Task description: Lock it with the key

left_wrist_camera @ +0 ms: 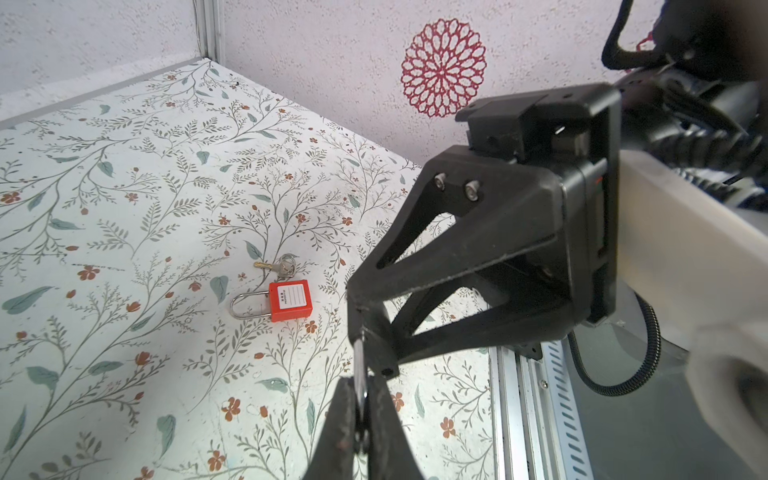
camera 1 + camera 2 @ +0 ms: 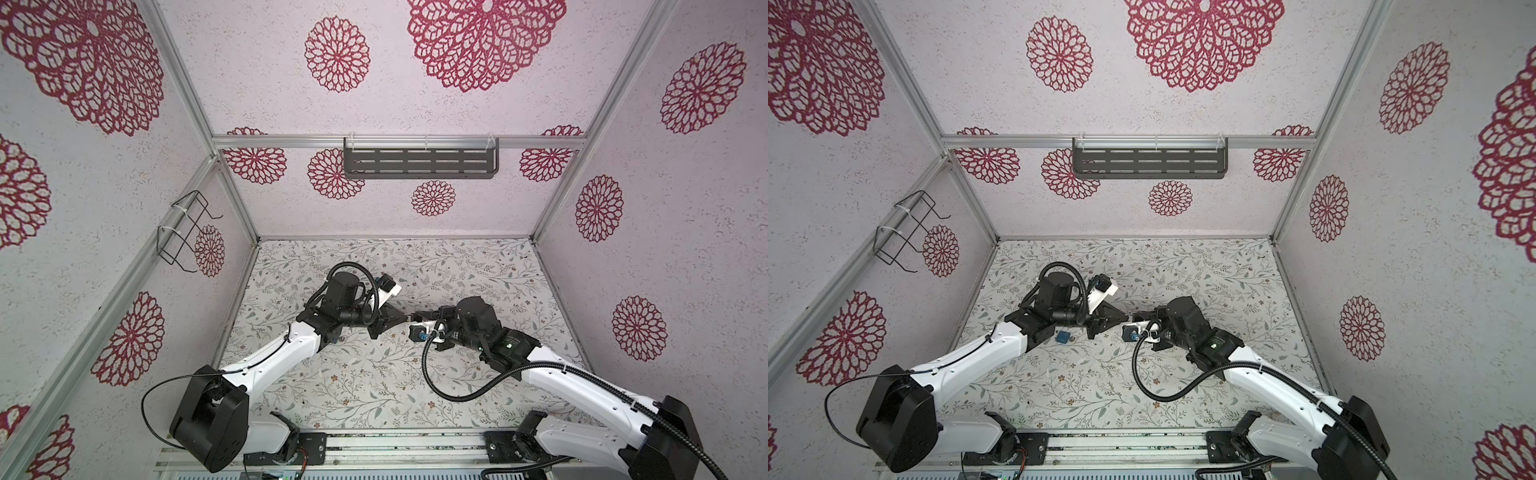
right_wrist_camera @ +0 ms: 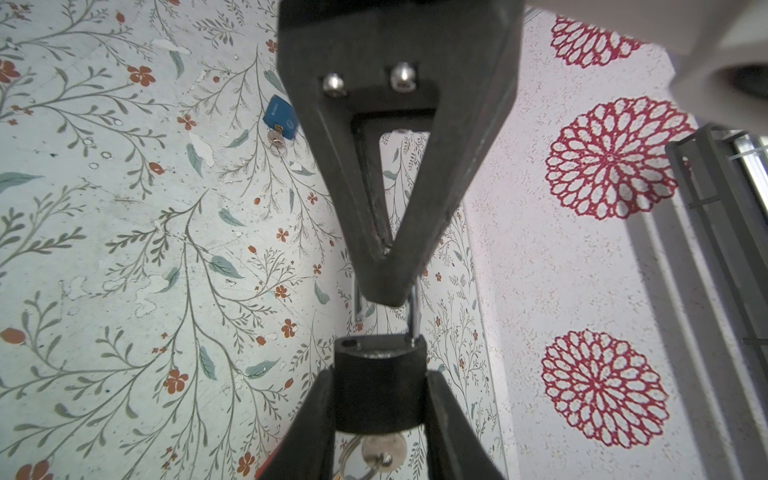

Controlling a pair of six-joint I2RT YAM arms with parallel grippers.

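Note:
My right gripper [image 3: 380,374] is shut on the body of a black padlock [image 3: 380,390] and holds it above the floral table. A silver key [image 3: 382,451] on a ring sticks out of the lock's underside. The silver shackle [image 3: 413,320] stands raised: one leg sits in the body, the other hangs clear of its hole. My left gripper [image 1: 361,386] is shut on that shackle [image 1: 360,365] and faces the right gripper [image 1: 365,316] tip to tip. In both top views the two grippers [image 2: 409,319] [image 2: 1126,320] meet mid-table, and the lock is barely visible between them.
A red padlock [image 1: 291,300] lies on the table with loose keys [image 1: 277,266] beside it. A blue padlock [image 3: 279,116] [image 2: 1062,336] with a key in it lies near the left arm. A grey shelf [image 2: 419,162] hangs on the back wall, a wire basket [image 2: 187,232] on the left wall.

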